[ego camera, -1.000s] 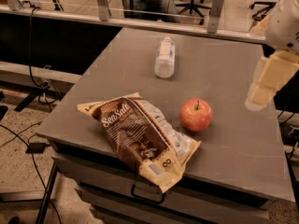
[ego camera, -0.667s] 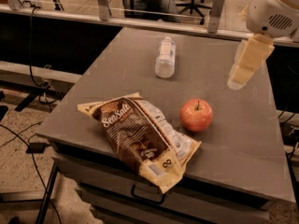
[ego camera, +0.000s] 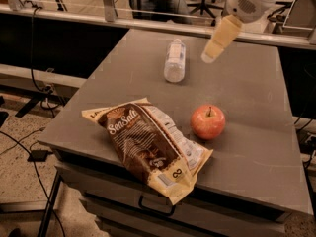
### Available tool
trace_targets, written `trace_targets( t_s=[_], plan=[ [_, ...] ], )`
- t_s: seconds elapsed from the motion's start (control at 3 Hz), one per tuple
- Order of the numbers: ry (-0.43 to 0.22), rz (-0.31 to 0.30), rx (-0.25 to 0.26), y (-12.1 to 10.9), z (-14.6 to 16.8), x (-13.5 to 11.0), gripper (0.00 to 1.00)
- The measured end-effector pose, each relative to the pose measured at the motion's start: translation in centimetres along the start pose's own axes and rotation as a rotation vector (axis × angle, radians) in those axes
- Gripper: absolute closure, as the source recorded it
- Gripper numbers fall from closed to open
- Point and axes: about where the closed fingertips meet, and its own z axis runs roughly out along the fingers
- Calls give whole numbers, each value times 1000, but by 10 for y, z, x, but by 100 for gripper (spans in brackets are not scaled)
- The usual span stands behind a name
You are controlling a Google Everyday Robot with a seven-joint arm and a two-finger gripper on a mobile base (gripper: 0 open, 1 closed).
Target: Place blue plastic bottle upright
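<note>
The blue plastic bottle (ego camera: 175,60) is a small clear ribbed bottle with a white cap and pale label. It lies on its side on the far middle of the grey table (ego camera: 247,98), cap pointing away from me. My gripper (ego camera: 210,53) hangs in the air just right of the bottle and above the table, its cream-coloured fingers (ego camera: 220,37) pointing down and to the left. It holds nothing that I can see.
A red apple (ego camera: 208,122) sits right of centre. A brown and cream snack bag (ego camera: 148,145) lies at the front, overhanging the table's near edge. Drawers are below the table top; a rail and office chairs are behind it. Cables lie on the floor at left.
My gripper has moved left and farther back, from over the table's right edge to a spot just right of the bottle. The bottle, apple and bag have not moved.
</note>
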Motion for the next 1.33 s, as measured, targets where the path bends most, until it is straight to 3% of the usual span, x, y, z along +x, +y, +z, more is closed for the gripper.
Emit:
trace_targets(
  t_s=[0.33,0.67,1.0,1.33],
  plan=[
    [58,167,22,-20,19,-6,0],
    [73,298,28,-23,23,-5,0],
    [71,302,27,-23,23,-6,0],
    [2,341,29,-28,33,-25,0]
  ],
)
